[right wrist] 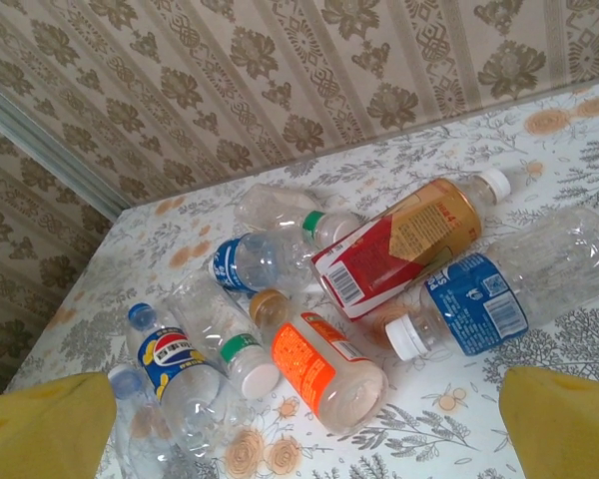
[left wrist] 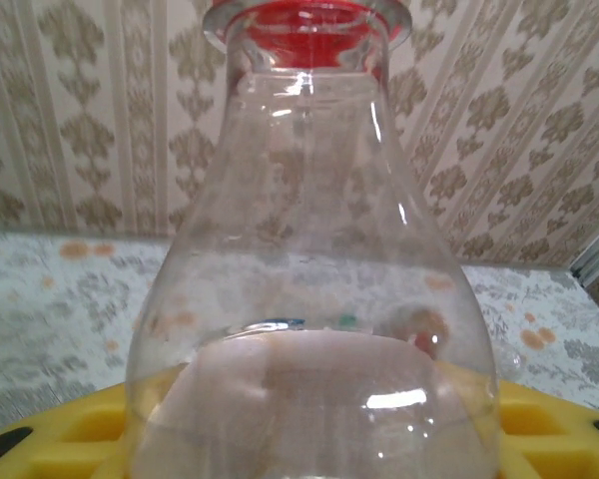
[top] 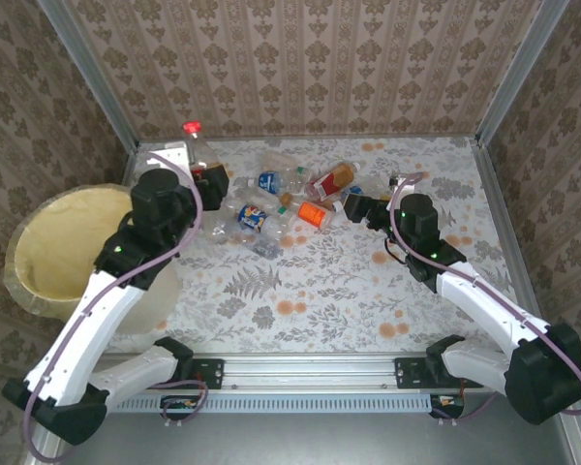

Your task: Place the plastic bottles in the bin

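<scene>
My left gripper (top: 205, 180) is shut on a clear plastic bottle (top: 195, 153) with a red cap, held upright and lifted at the back left, just right of the bin (top: 63, 242), a wide pale-yellow tub. In the left wrist view that bottle (left wrist: 309, 230) stands between yellow fingers (left wrist: 65, 447). Several other plastic bottles (top: 271, 203) lie in a heap at the back middle of the table. My right gripper (top: 360, 206) hangs open just right of the heap. In the right wrist view the orange-label bottle (right wrist: 324, 369) lies closest between its fingertips (right wrist: 50, 429), with the red-label bottle (right wrist: 399, 244) and blue-label bottle (right wrist: 479, 299) beyond.
Patterned walls close the table at the back and both sides, with metal posts (top: 508, 68) in the corners. The flowered tabletop (top: 300, 300) in front of the heap is bare. The bin stands off the table's left edge.
</scene>
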Available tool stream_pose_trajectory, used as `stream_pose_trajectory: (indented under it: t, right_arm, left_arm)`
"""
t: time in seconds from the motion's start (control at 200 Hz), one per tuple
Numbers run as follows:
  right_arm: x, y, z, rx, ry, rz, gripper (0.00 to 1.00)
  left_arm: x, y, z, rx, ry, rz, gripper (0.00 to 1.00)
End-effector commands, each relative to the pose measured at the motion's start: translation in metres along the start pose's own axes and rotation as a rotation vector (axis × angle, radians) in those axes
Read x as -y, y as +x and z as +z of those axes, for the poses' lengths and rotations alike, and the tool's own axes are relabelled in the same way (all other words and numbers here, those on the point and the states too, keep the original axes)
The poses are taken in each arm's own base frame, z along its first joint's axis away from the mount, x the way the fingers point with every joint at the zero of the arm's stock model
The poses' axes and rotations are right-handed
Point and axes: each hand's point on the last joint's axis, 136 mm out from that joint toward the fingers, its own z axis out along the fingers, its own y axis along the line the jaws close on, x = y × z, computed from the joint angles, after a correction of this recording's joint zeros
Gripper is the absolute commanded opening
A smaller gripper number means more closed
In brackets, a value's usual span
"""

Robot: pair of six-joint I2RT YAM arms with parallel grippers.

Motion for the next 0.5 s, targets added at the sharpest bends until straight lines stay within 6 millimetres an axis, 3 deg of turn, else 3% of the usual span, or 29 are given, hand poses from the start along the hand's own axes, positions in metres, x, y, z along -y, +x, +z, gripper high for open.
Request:
stream_pose_trajectory:
  t: [0.0,0.165,0.34,0.495]
  right_arm:
    - [-0.008,-0.012,-0.003,0.042,-0.038,-0.009,1.00]
    - [-0.008,-0.013,0.003,0.051,-0.039,0.012,1.00]
    - [-0.011,-0.016,0.006,0.056,-0.051,0.016,1.00]
    - [-0.013,-0.014,0.006,0.041,-0.060,0.010,1.00]
  left_arm:
    - [-0.010,-0.037,-0.035,0.089,-0.043,0.115,0.54]
    - [-0.020,-0.077,-0.071,0.222,-0.089,0.176,0.53]
    - [-0.058,-0.105,-0.095,0.335,-0.320,0.220,0.50]
    - [-0.095,-0.118,-0.109,0.346,-0.523,0.287,0.50]
